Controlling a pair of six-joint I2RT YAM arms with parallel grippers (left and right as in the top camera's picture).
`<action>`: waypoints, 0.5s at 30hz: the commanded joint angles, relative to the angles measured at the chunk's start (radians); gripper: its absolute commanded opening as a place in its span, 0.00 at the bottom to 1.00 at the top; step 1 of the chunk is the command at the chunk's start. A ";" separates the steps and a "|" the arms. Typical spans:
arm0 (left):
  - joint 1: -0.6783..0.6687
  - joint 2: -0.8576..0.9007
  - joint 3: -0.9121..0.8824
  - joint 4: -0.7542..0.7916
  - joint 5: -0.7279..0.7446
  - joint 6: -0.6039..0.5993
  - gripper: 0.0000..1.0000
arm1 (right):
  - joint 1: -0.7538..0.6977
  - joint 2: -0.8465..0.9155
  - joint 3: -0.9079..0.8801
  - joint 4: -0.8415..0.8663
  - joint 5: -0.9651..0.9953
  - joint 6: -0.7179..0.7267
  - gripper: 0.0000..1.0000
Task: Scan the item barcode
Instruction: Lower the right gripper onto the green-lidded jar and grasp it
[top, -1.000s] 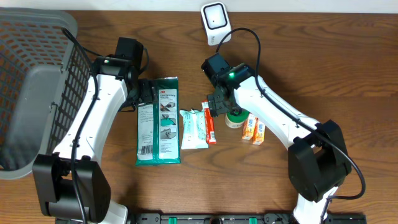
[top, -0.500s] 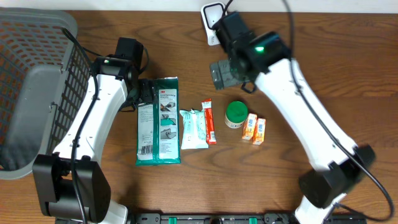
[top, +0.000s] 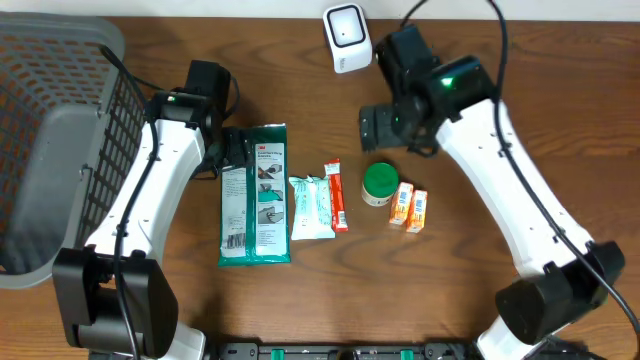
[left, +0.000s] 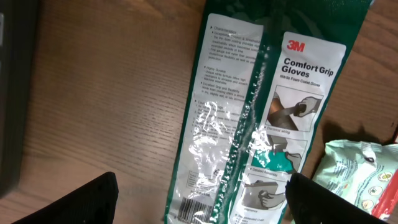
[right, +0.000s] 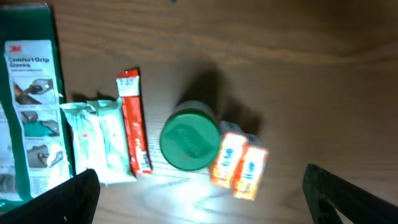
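A green-and-white glove package (top: 254, 195) lies flat on the table, its barcode (left: 196, 211) at one end. My left gripper (top: 230, 150) hovers over the package's far left part. It is open, and in the left wrist view the left gripper (left: 202, 202) has its jaws standing wide to either side of the package (left: 261, 118). The white scanner (top: 345, 35) stands at the back edge. My right gripper (top: 385, 128) is open and holds nothing, raised above the table behind the green-lidded jar (top: 380, 183). The right gripper (right: 202, 196) shows in its wrist view too.
A pale green wipes pack (top: 311, 207), a red stick packet (top: 338, 196) and two orange boxes (top: 408, 208) lie in a row right of the gloves. A grey plastic basket (top: 60, 140) fills the left side.
The right arm rose off the small items, swung back toward the scanner, then moved on behind the jar, still moving. The left arm and all items stayed put.
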 joint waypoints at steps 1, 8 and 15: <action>0.002 -0.003 0.014 -0.005 -0.009 0.002 0.87 | 0.002 0.014 -0.112 0.059 -0.097 0.077 0.99; 0.002 -0.003 0.014 -0.005 -0.009 0.002 0.87 | 0.002 0.015 -0.300 0.222 -0.109 0.201 0.99; 0.002 -0.003 0.014 -0.005 -0.009 0.002 0.87 | 0.008 0.015 -0.437 0.381 -0.108 0.270 0.98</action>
